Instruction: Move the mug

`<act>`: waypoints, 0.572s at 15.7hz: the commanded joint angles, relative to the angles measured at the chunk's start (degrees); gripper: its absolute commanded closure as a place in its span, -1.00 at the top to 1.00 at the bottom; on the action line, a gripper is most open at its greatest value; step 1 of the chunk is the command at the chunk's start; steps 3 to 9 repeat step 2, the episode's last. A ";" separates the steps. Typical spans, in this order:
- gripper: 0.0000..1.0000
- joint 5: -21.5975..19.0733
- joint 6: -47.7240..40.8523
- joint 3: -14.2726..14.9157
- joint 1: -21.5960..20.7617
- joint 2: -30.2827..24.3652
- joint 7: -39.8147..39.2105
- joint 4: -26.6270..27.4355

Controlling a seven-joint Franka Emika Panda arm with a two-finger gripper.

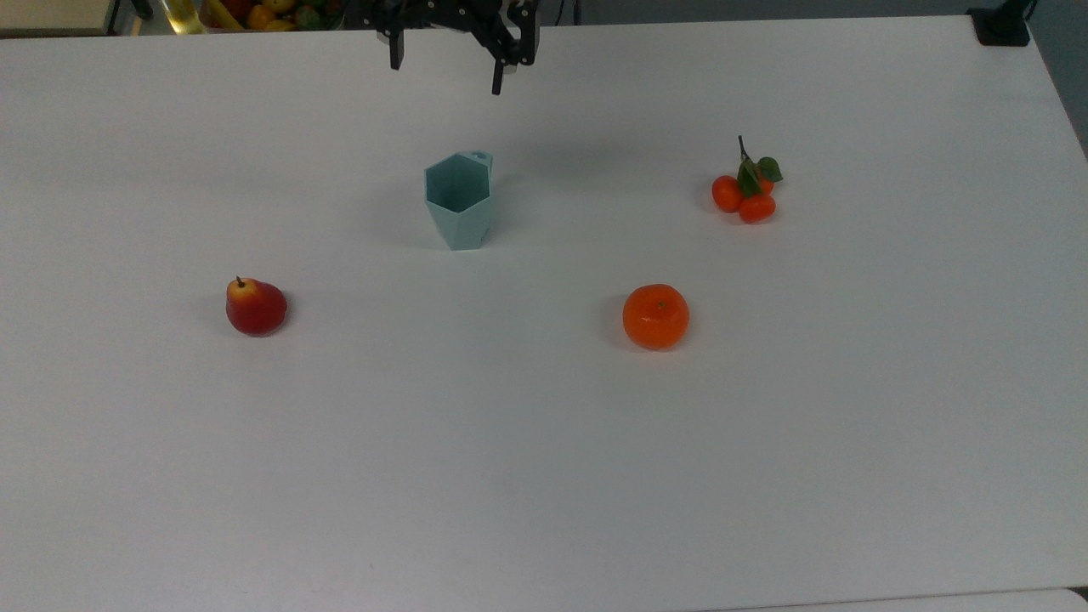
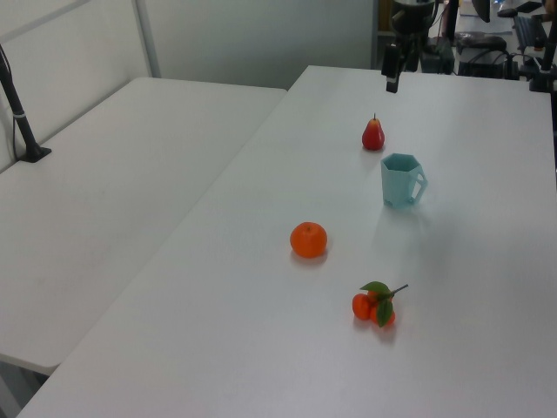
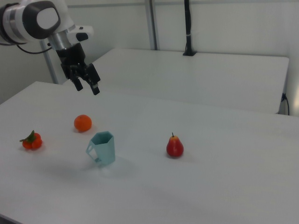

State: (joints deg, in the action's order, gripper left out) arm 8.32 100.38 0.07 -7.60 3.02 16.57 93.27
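The pale teal faceted mug [image 1: 459,200] stands upright on the white table [image 1: 544,476], its small ring handle at the far rim in the top view. It also appears in the left view [image 2: 401,180] and in the right view [image 3: 103,148]. My gripper [image 1: 445,75] hangs open well above and behind the mug, with nothing between its fingers. The right view has the gripper [image 3: 87,87] high over the table, up and to the left of the mug. At the left view's top the gripper [image 2: 394,74] shows above the pear.
A red pear [image 1: 255,307] lies at the top view's left, an orange [image 1: 655,316] in front of the mug to the right, and a tangerine cluster with leaves [image 1: 745,194] at the right. A fruit bowl [image 1: 263,13] sits beyond the table's far edge.
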 commanded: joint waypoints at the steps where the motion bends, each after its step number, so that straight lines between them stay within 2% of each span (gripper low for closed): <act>1: 1.00 -2.16 -4.93 0.37 0.04 -2.23 -0.92 0.07; 9: 1.00 -2.17 -5.37 0.46 0.04 -2.23 -0.92 0.07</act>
